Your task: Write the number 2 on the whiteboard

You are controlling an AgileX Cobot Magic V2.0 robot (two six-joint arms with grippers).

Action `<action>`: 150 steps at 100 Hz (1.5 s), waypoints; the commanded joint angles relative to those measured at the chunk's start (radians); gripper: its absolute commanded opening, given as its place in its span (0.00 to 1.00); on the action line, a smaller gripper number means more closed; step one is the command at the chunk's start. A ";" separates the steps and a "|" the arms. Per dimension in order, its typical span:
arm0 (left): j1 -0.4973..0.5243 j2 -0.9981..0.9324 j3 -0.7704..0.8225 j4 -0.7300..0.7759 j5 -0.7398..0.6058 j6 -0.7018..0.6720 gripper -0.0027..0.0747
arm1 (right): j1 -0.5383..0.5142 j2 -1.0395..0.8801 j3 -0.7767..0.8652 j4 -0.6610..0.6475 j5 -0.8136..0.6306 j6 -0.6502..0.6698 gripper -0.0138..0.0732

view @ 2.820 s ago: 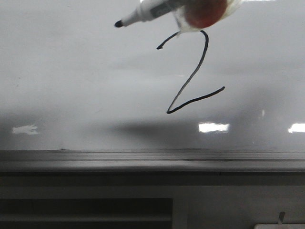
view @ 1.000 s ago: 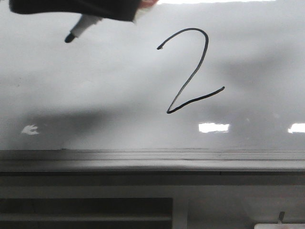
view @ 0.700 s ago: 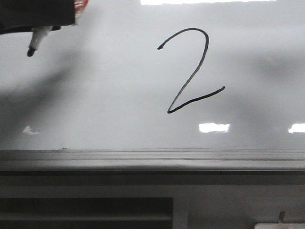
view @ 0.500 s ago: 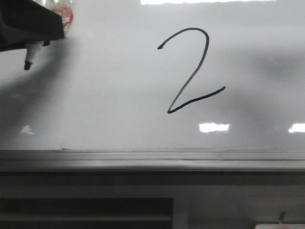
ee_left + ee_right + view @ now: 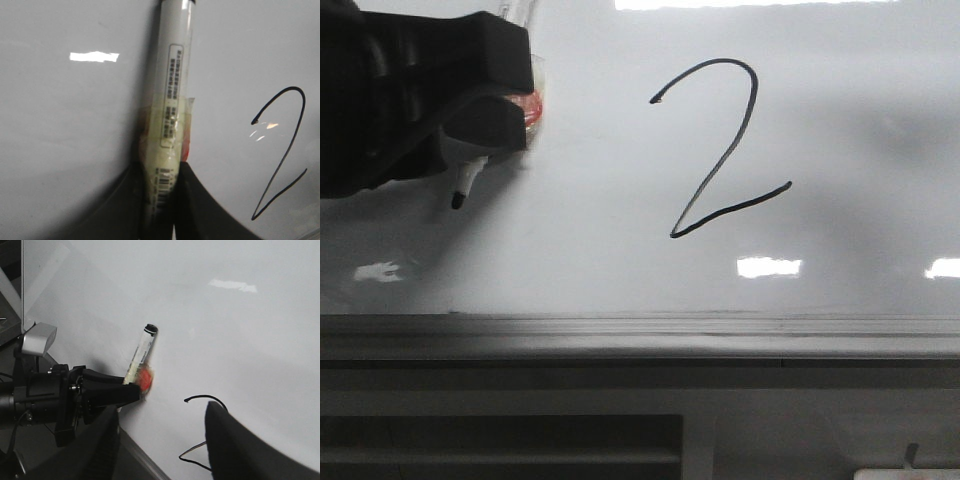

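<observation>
The left gripper (image 5: 470, 125) is clenched on a white marker pen (image 5: 172, 100), its dark fingers (image 5: 200, 205) pressing the barrel from both sides where yellowish tape and a red patch wrap it. In the front view the pen's black tip (image 5: 457, 201) shows, poking out below the jaws and pointing down and slightly left, close to the whiteboard (image 5: 620, 270). The left wrist view shows what that view hides: the long labelled barrel running straight away from the jaws, its long axis in line with the fingers. The number 2 (image 5: 720, 150) lies on the board well off to the right of the left jaws, apart from the pen tip; its long axis leans, the curved top hooking over to the right and the base stroke rising to the right. The right wrist view shows the left gripper (image 5: 107, 392) from the side, with the pen (image 5: 140, 357) slanting up out of it beside the board, blunt back end uppermost, and part of the number 2 (image 5: 202, 400) between the right gripper's (image 5: 165, 450) two dark fingers (image 5: 240, 450), which stand wide apart with nothing between them.
</observation>
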 commanded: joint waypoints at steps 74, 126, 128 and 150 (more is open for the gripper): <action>-0.004 0.001 -0.028 0.058 -0.084 0.000 0.70 | -0.007 -0.002 -0.025 0.010 -0.032 0.001 0.56; -0.004 -0.507 0.010 -0.117 -0.037 0.594 0.56 | -0.007 -0.097 -0.016 -0.113 -0.177 0.096 0.33; -0.004 -0.520 0.010 -0.136 -0.037 0.609 0.52 | -0.007 -0.107 -0.008 -0.113 -0.185 0.096 0.28; -0.004 -0.673 0.010 -0.363 0.116 0.945 0.01 | -0.007 -0.307 0.173 -0.113 -0.329 0.065 0.08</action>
